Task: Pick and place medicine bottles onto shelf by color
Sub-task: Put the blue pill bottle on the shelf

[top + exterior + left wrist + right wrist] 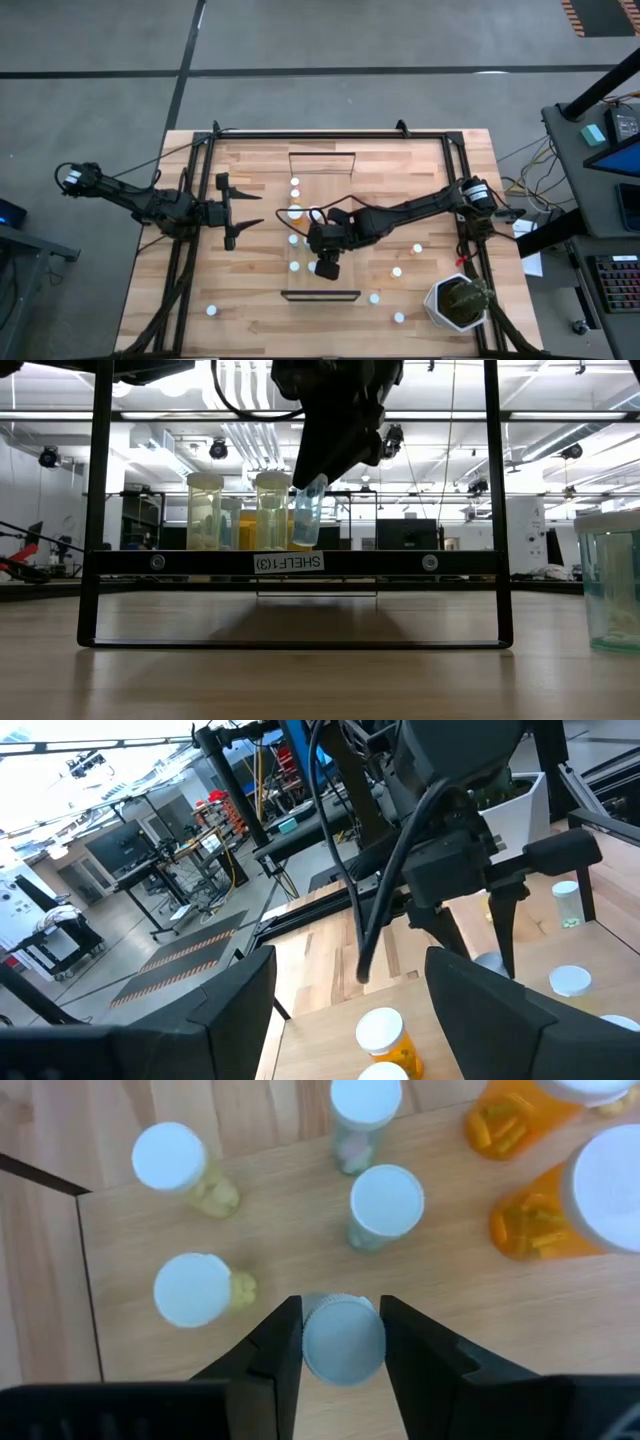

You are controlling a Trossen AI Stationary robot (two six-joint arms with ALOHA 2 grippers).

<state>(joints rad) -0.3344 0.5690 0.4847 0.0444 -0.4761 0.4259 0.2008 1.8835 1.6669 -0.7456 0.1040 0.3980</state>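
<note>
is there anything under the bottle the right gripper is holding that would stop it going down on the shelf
Nothing visible does. The right gripper holds the bottle by its cap over a bare patch of shelf. The nearest standing bottles, a yellowish one and a greenish one, are beside that patch, not on it, though close.

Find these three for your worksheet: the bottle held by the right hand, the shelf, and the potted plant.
held bottle (343, 1342), right wrist view, middle of its white cap
shelf (342, 200), high view, bare wood near its far end
potted plant (462, 301), high view, its green top
</note>
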